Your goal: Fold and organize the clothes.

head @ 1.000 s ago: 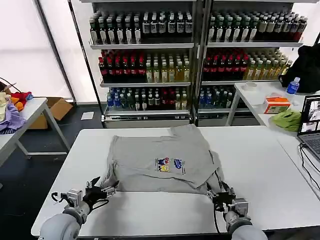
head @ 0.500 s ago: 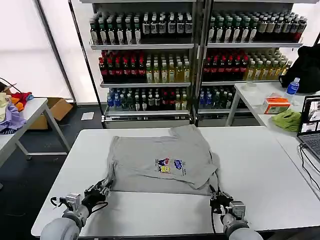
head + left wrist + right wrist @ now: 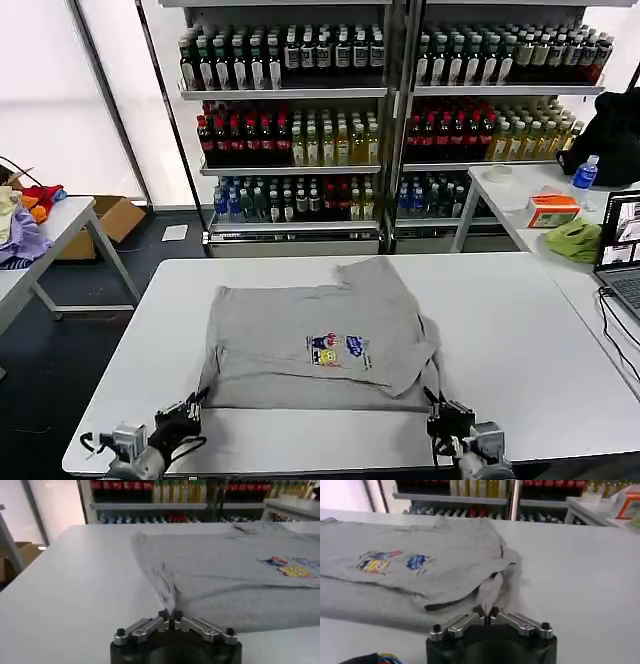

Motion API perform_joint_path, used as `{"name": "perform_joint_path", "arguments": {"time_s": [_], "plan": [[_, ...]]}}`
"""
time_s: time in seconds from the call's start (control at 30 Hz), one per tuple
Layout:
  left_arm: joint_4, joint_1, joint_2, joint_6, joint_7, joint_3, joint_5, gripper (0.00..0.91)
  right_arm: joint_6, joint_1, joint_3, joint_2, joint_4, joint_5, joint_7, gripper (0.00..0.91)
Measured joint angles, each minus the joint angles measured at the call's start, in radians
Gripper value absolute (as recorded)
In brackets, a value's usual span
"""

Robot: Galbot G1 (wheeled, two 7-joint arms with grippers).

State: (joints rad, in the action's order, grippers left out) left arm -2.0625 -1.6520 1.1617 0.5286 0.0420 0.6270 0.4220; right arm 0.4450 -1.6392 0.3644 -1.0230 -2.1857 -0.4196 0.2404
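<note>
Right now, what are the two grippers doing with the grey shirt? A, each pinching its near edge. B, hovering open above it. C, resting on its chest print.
A: the left gripper and right gripper are each shut on the grey shirt at its near edge.

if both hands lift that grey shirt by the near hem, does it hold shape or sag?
Probably sags: the grey shirt already puckers into creases where the left hand pinches it. The folded-over flap near the right hand would likely fall open. It looks thin and light, and may drag on the table.
</note>
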Motion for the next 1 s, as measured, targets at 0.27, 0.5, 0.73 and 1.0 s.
{"name": "perform_joint_path", "arguments": {"time_s": [0.27,0.5,0.73,1.0], "plan": [[-0.114,-0.162,0.035,0.026,-0.026,0.063,0.0,0.907,0.007,-0.064,0.026,0.009,-0.059,0.044,-0.037,0.907],[-0.174,-0.215,0.036,0.047,-0.066,0.122,0.011,0.907,0.007,-0.046,0.091,0.033,-0.089,0.022,-0.064,0.907],[-0.206,-0.2,0.013,0.051,-0.077,0.198,0.062,0.907,0.016,0.074,0.114,0.073,-0.059,-0.043,-0.104,0.907],[-0.156,-0.075,-0.059,0.05,-0.026,0.225,0.099,0.907,0.045,0.369,0.039,0.069,0.115,-0.109,-0.196,0.907]]}}
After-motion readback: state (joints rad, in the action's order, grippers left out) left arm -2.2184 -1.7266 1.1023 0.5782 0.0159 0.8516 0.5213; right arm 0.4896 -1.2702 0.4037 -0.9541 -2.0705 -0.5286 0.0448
